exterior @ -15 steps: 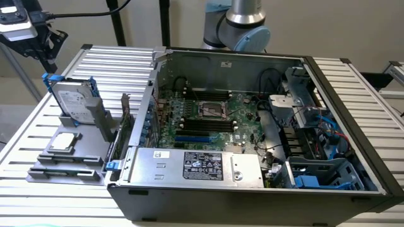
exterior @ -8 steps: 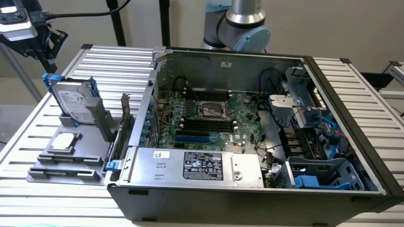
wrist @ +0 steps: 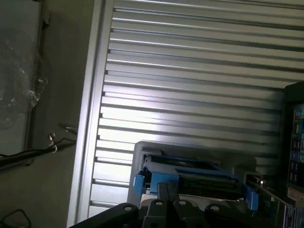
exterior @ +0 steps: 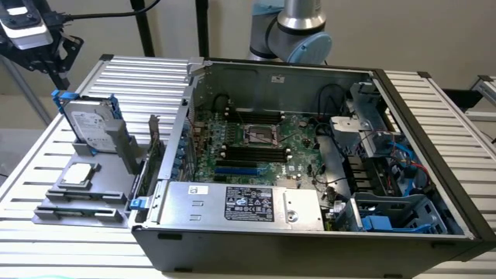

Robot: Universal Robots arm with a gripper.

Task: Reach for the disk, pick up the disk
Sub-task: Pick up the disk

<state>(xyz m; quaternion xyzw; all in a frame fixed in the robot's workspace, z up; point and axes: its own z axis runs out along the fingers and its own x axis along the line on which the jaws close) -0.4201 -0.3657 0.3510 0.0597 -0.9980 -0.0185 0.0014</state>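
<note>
Counter (exterior: 434, 99): slatted metal, spanning the exterior view and carrying everything below.
Computer case (exterior: 232, 247): open, lid off, centre and right of the exterior view, with boards and cables exposed.
Arm (exterior: 298, 29): grey joint at top centre of the exterior view, behind the case.
Rack (exterior: 108, 174): grey holder on the counter, left of the exterior view, just beside the case.
Disk (exterior: 87, 125): in the rack's rear slot, standing on edge. Label face is turned toward the exterior view's lower left. Long axis looks roughly upright with a slight lean, and the lower part is hidden in the slot.
Blue rails (exterior: 59, 100): run along the disk's two side edges, with tabs showing at the top.
Disk handling (judged): rigid, metal-cased, fairly heavy for its size, with smooth faces, and it would take a knock badly. Best hold is across the thin thickness at the free top edge, between the rails.
Tool (wrist: 166, 195): fingers together, clamping nothing; above the disk's top edge and apart from it.
Chip (exterior: 78, 174): small silver square lying flat in the rack, in front of the disk.
</note>
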